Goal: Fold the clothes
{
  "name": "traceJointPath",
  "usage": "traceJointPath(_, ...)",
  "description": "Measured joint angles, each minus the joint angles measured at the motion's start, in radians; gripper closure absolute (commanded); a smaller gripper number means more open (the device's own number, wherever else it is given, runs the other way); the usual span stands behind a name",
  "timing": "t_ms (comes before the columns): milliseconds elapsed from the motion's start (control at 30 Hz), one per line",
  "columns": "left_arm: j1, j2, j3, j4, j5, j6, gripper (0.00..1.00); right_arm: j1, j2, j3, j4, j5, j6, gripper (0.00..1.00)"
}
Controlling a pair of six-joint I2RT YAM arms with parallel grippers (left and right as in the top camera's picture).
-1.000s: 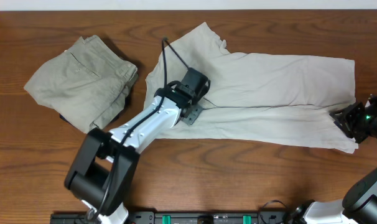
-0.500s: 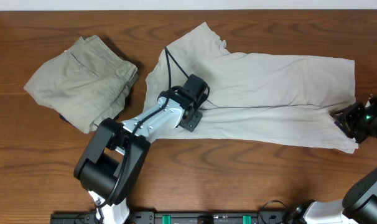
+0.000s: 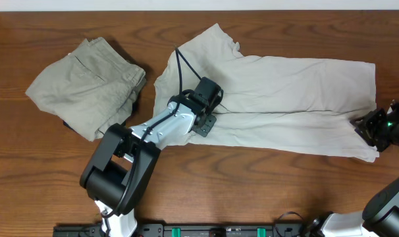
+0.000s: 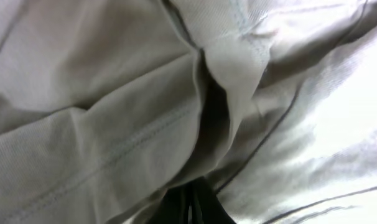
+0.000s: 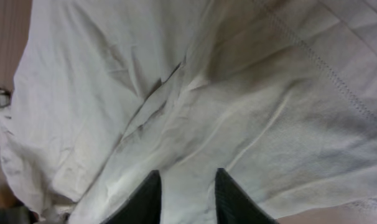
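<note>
The clothes (image 3: 285, 85) are a pale off-white garment spread across the middle and right of the table, with a crease running along its length. My left gripper (image 3: 211, 108) rests on the garment's left-middle part. In the left wrist view its dark fingers (image 4: 201, 202) stand together under a raised ridge of cloth (image 4: 226, 81), shut on the clothes. My right gripper (image 3: 365, 125) sits at the garment's lower right corner. In the right wrist view the right gripper (image 5: 187, 175) has its two fingers apart, tips above wrinkled cloth (image 5: 195, 106) that lies flat beneath them.
A folded khaki-olive pair of trousers (image 3: 87, 85) lies at the left of the wooden table (image 3: 265, 184). The left arm (image 3: 153, 131) stretches over the garment's lower left edge. The right arm's base (image 3: 390, 204) stands at the lower right corner.
The left arm's lower links swung a little to the right while its gripper stayed on the garment's middle. The garment and the right arm look unmoved.
</note>
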Motion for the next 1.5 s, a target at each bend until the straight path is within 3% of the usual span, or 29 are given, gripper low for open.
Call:
traceJointPath(200, 0.000, 0.000, 0.010, -0.070, -0.012, 0.000, 0.94, 0.019, 0.000, -0.003, -0.051, 0.019, -0.003, 0.95)
traceJointPath(367, 0.000, 0.000, 0.014, -0.104, -0.023, 0.000, 0.94, 0.135, 0.000, -0.061, -0.023, 0.001, -0.027, 0.96)
traceJointPath(567, 0.000, 0.000, 0.015, -0.110, -0.031, 0.000, 0.93, 0.356, 0.000, -0.232, 0.247, 0.013, -0.018, 0.97)
traceJointPath(700, 0.000, -0.003, 0.015, -0.114, -0.036, 0.006, 0.83, 0.436, 0.000, -0.333, 0.377, 0.068, 0.042, 0.97)
traceJointPath(867, 0.000, -0.025, 0.015, -0.105, -0.043, 0.014, 0.74, 0.451, -0.029, -0.364, 0.412, 0.121, 0.110, 0.98)
traceJointPath(1367, 0.065, -0.032, 0.015, 0.067, -0.070, 0.049, 0.74, 0.456, -0.049, -0.376, 0.415, 0.172, 0.159, 0.98)
traceJointPath(1500, 0.112, -0.032, 0.016, 0.135, -0.095, 0.075, 0.64, 0.456, -0.050, -0.376, 0.414, 0.175, 0.159, 0.98)
